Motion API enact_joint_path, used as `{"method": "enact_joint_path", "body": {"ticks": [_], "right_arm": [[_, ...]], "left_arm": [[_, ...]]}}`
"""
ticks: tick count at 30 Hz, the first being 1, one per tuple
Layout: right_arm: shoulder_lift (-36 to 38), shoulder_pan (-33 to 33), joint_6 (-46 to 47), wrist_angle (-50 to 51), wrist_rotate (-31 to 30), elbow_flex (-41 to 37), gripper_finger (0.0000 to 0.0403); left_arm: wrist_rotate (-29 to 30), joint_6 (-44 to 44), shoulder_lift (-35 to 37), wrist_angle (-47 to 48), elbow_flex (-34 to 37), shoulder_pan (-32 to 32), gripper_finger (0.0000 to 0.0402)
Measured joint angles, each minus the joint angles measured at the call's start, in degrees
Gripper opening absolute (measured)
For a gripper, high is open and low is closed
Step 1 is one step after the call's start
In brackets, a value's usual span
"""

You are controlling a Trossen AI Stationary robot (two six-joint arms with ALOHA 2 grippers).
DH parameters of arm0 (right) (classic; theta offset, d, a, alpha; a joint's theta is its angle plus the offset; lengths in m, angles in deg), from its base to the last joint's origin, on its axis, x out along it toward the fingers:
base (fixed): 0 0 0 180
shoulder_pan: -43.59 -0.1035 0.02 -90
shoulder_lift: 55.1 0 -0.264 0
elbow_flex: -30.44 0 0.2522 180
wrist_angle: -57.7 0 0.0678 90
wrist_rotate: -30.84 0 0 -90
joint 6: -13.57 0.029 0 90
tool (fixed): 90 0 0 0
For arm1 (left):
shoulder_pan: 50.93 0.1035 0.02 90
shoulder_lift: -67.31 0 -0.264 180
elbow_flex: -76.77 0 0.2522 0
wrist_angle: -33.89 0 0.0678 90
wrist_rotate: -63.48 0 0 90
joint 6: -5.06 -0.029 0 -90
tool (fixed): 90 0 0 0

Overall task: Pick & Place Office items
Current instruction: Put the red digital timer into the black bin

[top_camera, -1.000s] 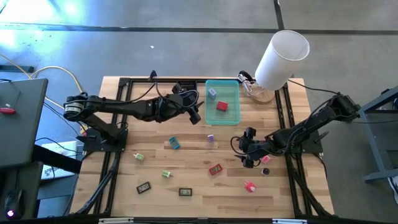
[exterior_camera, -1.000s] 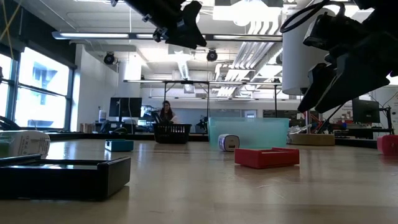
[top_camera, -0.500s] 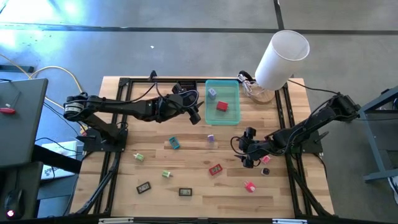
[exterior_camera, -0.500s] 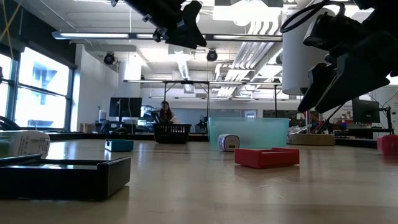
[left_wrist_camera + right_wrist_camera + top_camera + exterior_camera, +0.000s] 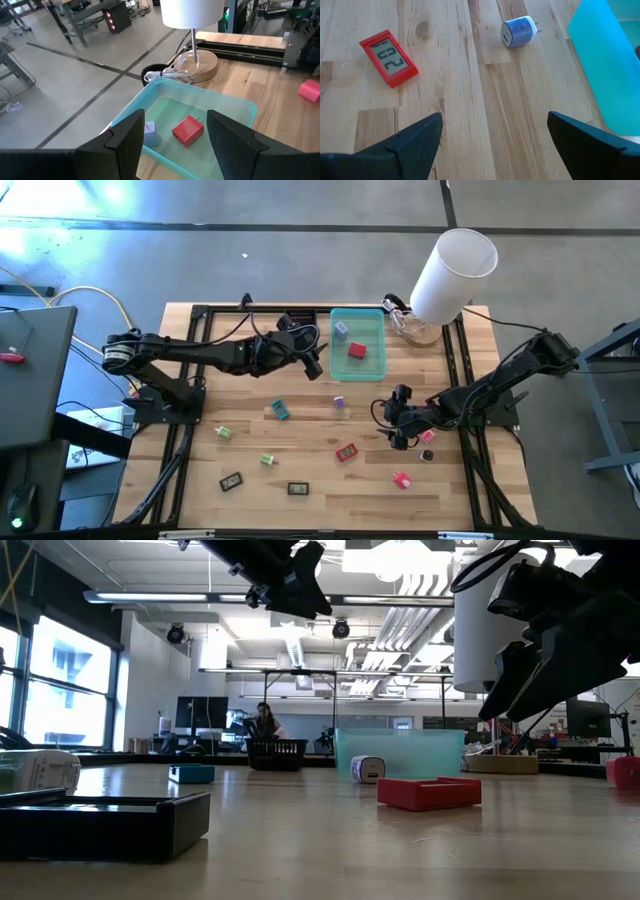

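Small office items lie scattered on the wooden table: a teal piece [image 5: 280, 411], a purple cube [image 5: 339, 402], a red display piece [image 5: 346, 452], green, black and pink pieces nearer the front. A red plug [image 5: 187, 131] and a pale blue piece [image 5: 150, 134] lie in the teal tray [image 5: 372, 322]. My left gripper [image 5: 316, 364] hangs open, high beside the tray's left side, holding nothing. My right gripper [image 5: 390, 422] stands open and tilted down above the table, to the right of the purple cube [image 5: 517, 32] and the red display piece [image 5: 388, 57].
A white lamp [image 5: 455, 265] on a wooden foot stands at the far right corner, next to the tray. Pink pieces [image 5: 402, 479] lie near my right arm. Dark frame rails run along the table's left, right and far sides. Bare wood shows mid-table.
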Motion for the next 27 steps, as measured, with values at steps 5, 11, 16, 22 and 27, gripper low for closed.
{"method": "enact_joint_path", "body": {"ticks": [5, 11, 16, 22, 27], "right_arm": [[0.0, 0.02, 0.0, 0.0, -0.01, 0.0, 0.035], [0.0, 0.01, -0.07, 0.0, 0.02, 0.0, 0.035], [0.0, -0.01, -0.92, 0.0, 0.01, 0.0, 0.035], [0.0, 0.0, -0.92, -0.02, 0.02, 0.0, 0.035], [0.0, -0.01, -0.92, -0.07, 0.02, 0.0, 0.035]], "left_arm": [[0.0, -6.02, 0.0, 0.39, 0.0, -0.49, 0.0207], [-0.02, -11.67, -0.01, 0.55, 0.0, -2.45, 0.0207], [-0.16, -10.24, -0.02, 0.48, 0.0, -3.97, 0.0207], [-5.16, -3.98, -0.02, 0.82, 0.0, -4.92, 0.0207], [-14.97, -3.73, -0.02, 1.41, 0.0, -4.33, 0.0207]]}}
